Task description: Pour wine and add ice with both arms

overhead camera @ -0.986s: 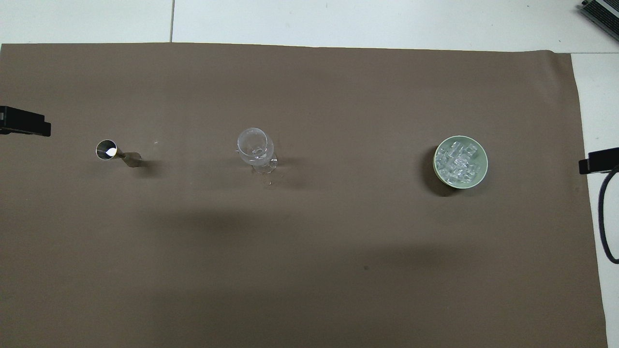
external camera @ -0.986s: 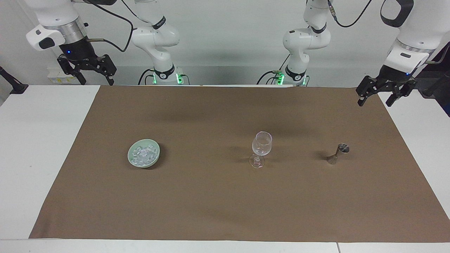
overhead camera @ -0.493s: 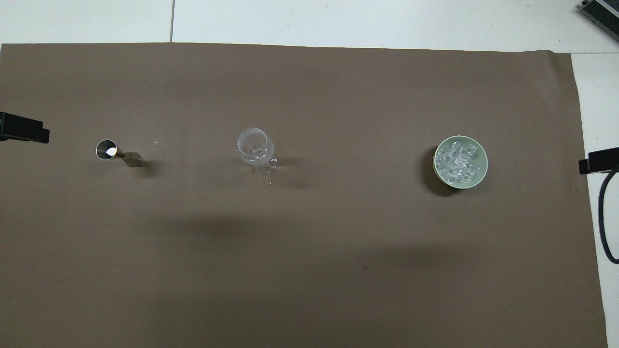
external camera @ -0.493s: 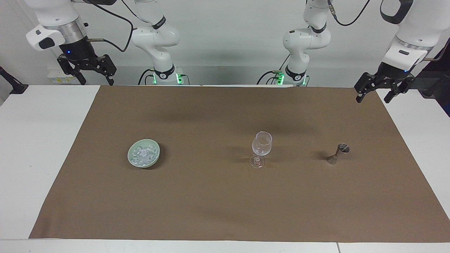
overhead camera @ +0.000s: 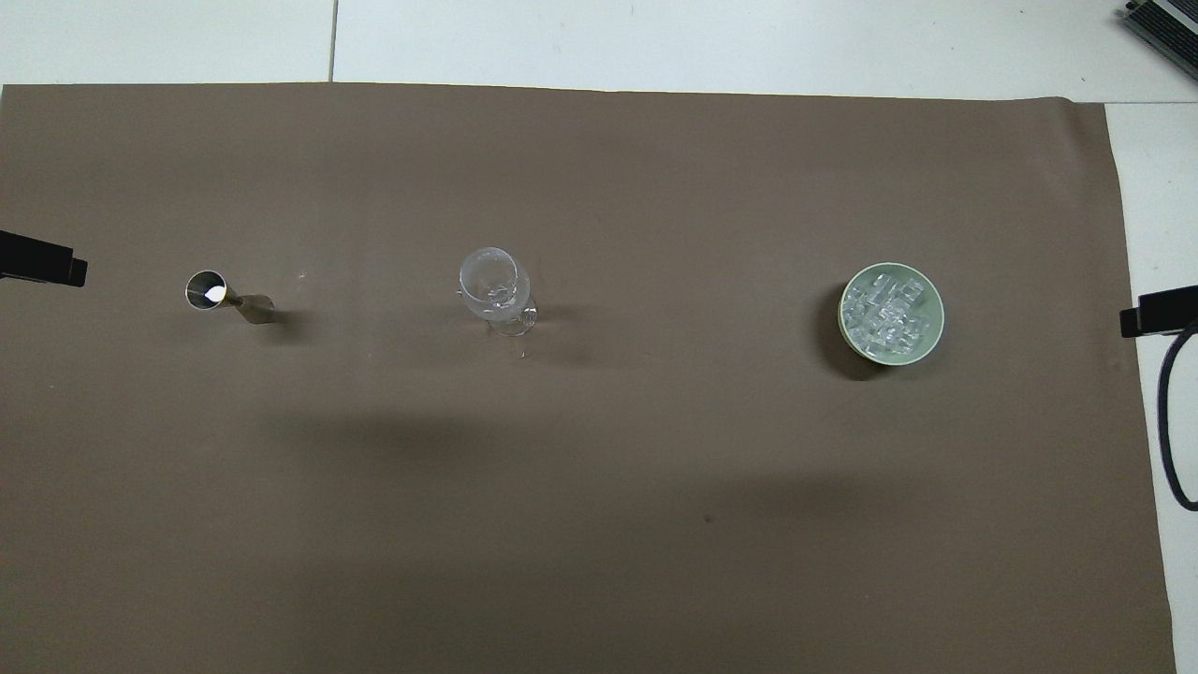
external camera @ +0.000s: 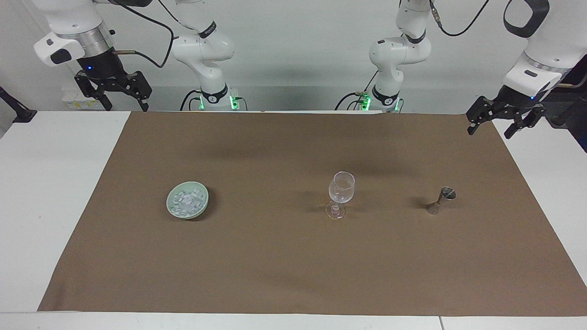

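Nothing of the task appeared to have been begun: the wine glass (external camera: 341,195) was seen standing empty on the brown cloth (external camera: 293,266). The ice (external camera: 187,202) lay heaped in a green bowl (external camera: 172,210) well apart from the glass toward the right arm's end, and a metal jigger (external camera: 440,200) stood untouched toward the left arm's end. The right gripper (external camera: 123,101) and left gripper (external camera: 490,127) were held high at the cloth's corners, jaws released and grasping nothing.
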